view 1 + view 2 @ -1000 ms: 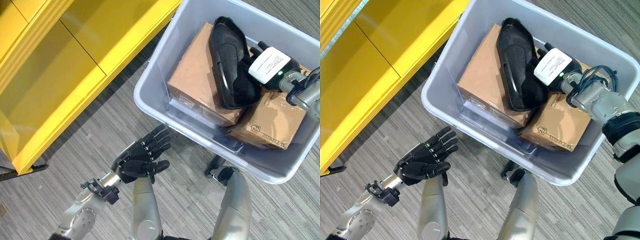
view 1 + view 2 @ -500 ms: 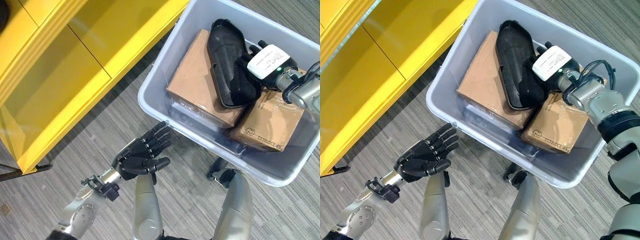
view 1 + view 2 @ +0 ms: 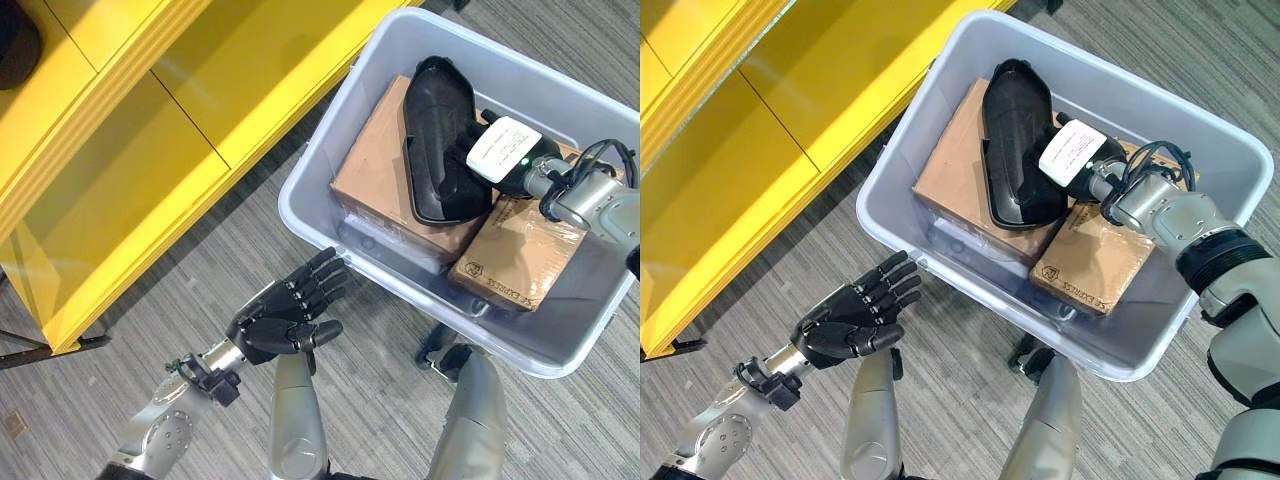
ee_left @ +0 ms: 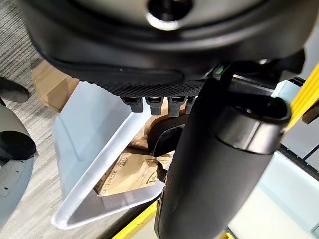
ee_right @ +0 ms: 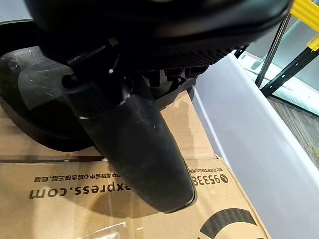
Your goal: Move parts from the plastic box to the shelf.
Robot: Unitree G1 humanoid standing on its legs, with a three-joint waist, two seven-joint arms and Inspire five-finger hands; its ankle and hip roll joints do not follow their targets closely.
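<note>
The right robot hand (image 3: 1072,152) has moved left together with the black moulded part (image 3: 1016,142), which lies across the top of the larger cardboard box (image 3: 958,180) inside the grey plastic box (image 3: 1200,140); half a second ago both sat further right. Its fingers reach down against the part's side, above the smaller cardboard box (image 3: 1092,262), but they are still spread and have not closed on it. The whole picture has also drifted, so the head has moved; the box looks unshifted, but the black part has shifted left and turned on the larger cardboard box. The left robot hand (image 3: 285,315) hangs low beside the box's near wall, fingers straight and released, holding nothing, much as before. I judge the pick still in progress: nothing has reached the yellow shelf (image 3: 120,150)
</note>
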